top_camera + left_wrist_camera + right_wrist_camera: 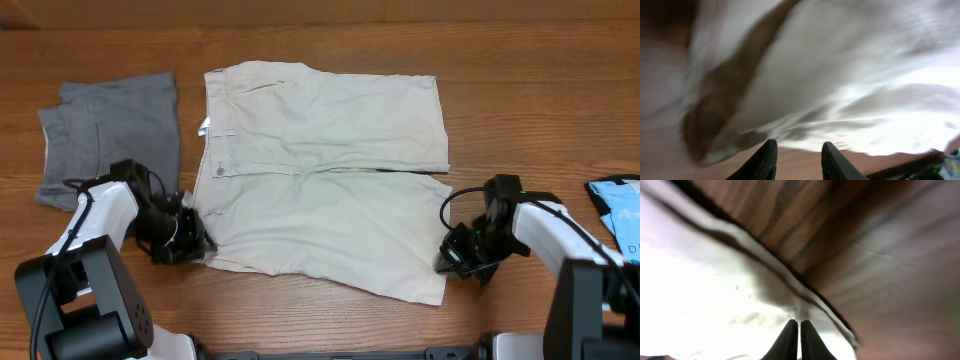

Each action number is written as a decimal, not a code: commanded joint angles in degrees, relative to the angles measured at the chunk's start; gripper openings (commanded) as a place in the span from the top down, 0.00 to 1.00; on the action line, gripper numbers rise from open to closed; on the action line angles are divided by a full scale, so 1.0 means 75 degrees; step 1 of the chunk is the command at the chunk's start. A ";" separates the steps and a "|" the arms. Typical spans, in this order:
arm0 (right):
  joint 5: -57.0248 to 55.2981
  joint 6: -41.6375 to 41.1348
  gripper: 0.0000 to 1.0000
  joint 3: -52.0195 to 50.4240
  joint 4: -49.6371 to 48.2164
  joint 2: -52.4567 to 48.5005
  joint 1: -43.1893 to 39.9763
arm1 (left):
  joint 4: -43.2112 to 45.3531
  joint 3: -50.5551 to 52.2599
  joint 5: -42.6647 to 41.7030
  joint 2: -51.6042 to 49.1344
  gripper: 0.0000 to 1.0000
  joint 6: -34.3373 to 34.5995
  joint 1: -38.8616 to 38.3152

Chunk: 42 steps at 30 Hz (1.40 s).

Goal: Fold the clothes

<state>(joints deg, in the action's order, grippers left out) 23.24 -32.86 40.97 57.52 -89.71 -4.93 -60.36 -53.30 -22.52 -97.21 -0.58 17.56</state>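
Shorts (320,170) on the table (520,60), smaller garment (115,130) just left, another item (615,205) far right

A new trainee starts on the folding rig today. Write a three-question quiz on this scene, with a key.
1. Fill in: the grey shorts lie on the robot's ___ side of the beige shorts.
2. True or false: the left gripper is shut.
3. What does the right gripper pinch? A. grey shorts B. beige shorts C. nothing

Key: 1 left; 2 false, its fingers stand apart; 3 B, at the hem corner.
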 commanded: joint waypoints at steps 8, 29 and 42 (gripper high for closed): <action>0.0099 0.0892 0.71 0.1673 -0.0233 0.2308 -0.0050 | 0.0790 -0.0801 -0.1177 0.1542 0.71 -0.0542 -0.1781; 0.0516 0.0694 0.66 0.1309 0.0463 -0.1166 0.1929 | 0.1221 0.0061 0.1093 0.0341 0.66 0.2095 -0.4301; -0.1037 -0.0347 0.76 0.0627 0.0137 -0.1411 0.1784 | 0.0291 0.0251 0.2506 -0.0251 0.71 0.2060 -0.2655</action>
<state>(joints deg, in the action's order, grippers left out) 22.15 -32.77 47.92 58.72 -99.57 9.08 -56.90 -52.03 -9.04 -98.54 14.70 -5.37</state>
